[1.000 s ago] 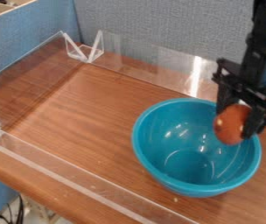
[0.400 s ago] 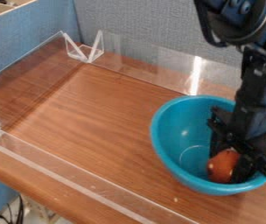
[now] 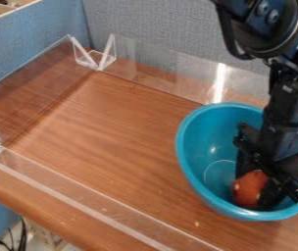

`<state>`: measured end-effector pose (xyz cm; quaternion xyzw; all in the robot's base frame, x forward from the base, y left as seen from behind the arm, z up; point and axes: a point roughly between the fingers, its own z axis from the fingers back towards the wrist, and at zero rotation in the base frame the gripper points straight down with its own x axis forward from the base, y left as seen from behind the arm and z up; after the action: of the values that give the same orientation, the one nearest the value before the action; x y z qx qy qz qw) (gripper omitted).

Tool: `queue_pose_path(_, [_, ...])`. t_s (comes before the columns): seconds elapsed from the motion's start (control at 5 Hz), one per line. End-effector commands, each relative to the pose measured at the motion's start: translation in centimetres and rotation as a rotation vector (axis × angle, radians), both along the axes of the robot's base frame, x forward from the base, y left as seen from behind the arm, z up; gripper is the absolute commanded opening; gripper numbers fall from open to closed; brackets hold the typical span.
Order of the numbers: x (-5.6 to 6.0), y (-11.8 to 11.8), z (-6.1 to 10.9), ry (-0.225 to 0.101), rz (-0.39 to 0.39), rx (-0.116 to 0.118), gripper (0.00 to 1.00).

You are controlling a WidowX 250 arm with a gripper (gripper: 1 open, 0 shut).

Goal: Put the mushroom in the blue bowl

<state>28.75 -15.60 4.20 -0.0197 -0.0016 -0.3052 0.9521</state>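
End effector (image 3: 261, 186) clamping one mushroom (image 3: 249, 189) inside one blue bowl (image 3: 198, 147)

A wooden table (image 3: 99, 127) edged by a clear acrylic barrier (image 3: 60, 186) carries the blue bowl (image 3: 202, 147).

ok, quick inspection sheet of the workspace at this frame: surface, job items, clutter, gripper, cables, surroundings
Surface: brown wood-grain tabletop, edged by clear acrylic walls.
Job's things: small orange-brown toy mushroom sits low inside the large teal-blue plastic bowl, near its bottom, between the jaws.
Clutter: nothing seen.
Gripper: black gripper points down into the bowl, jaws shut on the mushroom; not released yet.
Cables: nothing seen on the table.
Surroundings: blue-grey fabric partition behind; clear triangular acrylic bracket at the back corner.
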Motion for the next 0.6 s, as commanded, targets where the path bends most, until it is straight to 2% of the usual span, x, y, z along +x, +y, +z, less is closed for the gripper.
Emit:
queue_pose_path(0.0, [0.5, 0.3, 0.9, -0.012, 0.063, -0.002, 0.0])
queue_pose_path(0.2, [0.9, 0.6, 1.6, -0.012, 0.123, 0.002, 0.0])
queue_pose_path(0.4, [0.8, 1.0, 2.3, -0.014, 0.126, 0.005, 0.0])
